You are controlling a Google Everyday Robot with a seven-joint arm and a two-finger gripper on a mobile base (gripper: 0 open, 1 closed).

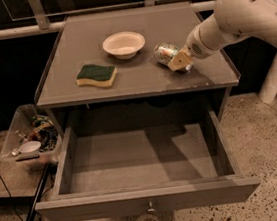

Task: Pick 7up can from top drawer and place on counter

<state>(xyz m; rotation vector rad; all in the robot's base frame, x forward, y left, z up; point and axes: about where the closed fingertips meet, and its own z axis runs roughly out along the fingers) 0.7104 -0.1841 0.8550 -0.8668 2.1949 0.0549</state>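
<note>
The 7up can lies on its side on the counter, to the right of the white bowl. My gripper is at the can's right end and touches it, reaching in from the right on the white arm. The gripper covers part of the can. The top drawer is pulled fully open below the counter and its inside shows nothing. Its knob sits at the centre of the front panel.
A white bowl and a green and yellow sponge sit on the counter left of the can. A clear plastic bin of clutter stands on the floor at the left. A white post stands at the right.
</note>
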